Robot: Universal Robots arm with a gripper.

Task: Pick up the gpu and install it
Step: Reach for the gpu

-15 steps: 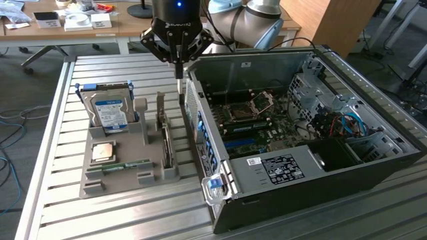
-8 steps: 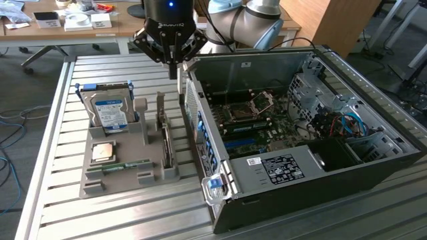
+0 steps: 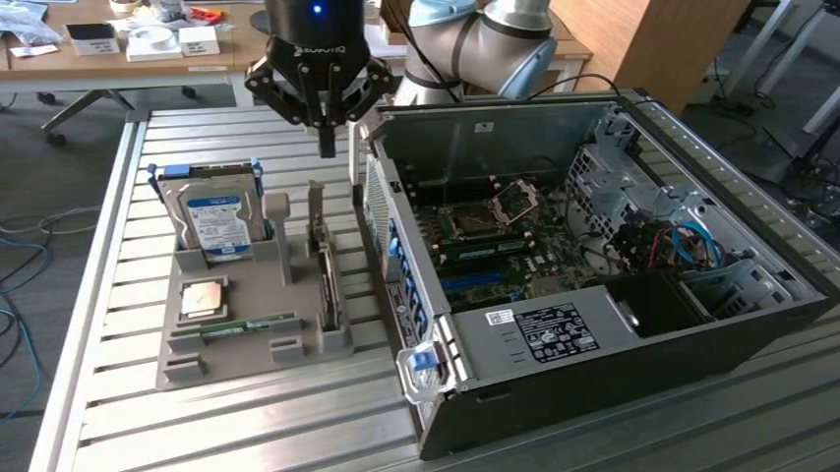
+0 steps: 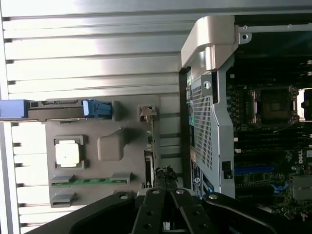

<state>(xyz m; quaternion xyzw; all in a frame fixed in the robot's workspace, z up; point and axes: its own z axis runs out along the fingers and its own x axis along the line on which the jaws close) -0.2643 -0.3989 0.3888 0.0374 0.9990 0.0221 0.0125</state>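
While my pincer (image 3: 326, 146) hangs closed and empty above the gpu (image 3: 322, 265), which stands on edge along the holder's (image 3: 184, 369) edge nearest the case (image 3: 630, 393), descending shut would ram its bracket. From the wrist, the gpu (image 4: 150, 146) sits just beside the case wall; sideways drift could clip that.

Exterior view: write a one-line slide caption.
Shut gripper hovers above the gpu standing in the gray holder beside the open computer case.
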